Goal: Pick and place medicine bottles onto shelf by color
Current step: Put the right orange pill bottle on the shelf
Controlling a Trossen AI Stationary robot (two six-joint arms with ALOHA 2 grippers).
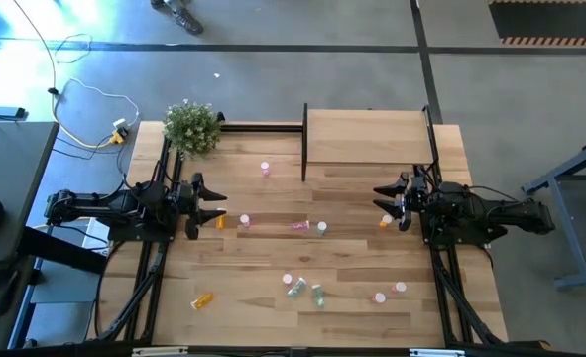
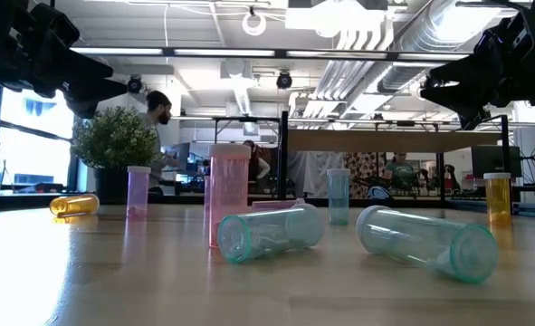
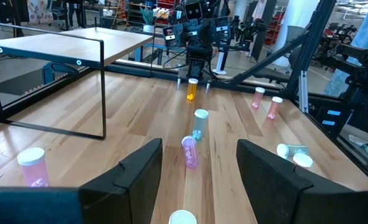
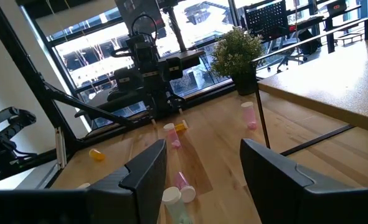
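Small medicine bottles lie scattered on the plank table. An orange one (image 1: 220,221) and a pink one (image 1: 244,220) are just off my left gripper (image 1: 213,204). An orange one (image 1: 385,222) stands by my right gripper (image 1: 384,198). Pink ones (image 1: 299,226) lie mid-table, and pale green ones (image 1: 306,291) lie on their sides near the front. The light-wood shelf (image 1: 367,136) stands at the far right with nothing on it. Both grippers are open and held above the table, facing each other (image 3: 199,180) (image 4: 202,180).
A leafy potted plant (image 1: 191,126) stands at the far left corner beside the shelf's black frame (image 1: 263,126). More bottles lie near the front edge: an orange one (image 1: 202,298) and pink ones (image 1: 390,293). A pink bottle (image 1: 265,169) stands before the shelf's black frame (image 1: 304,149).
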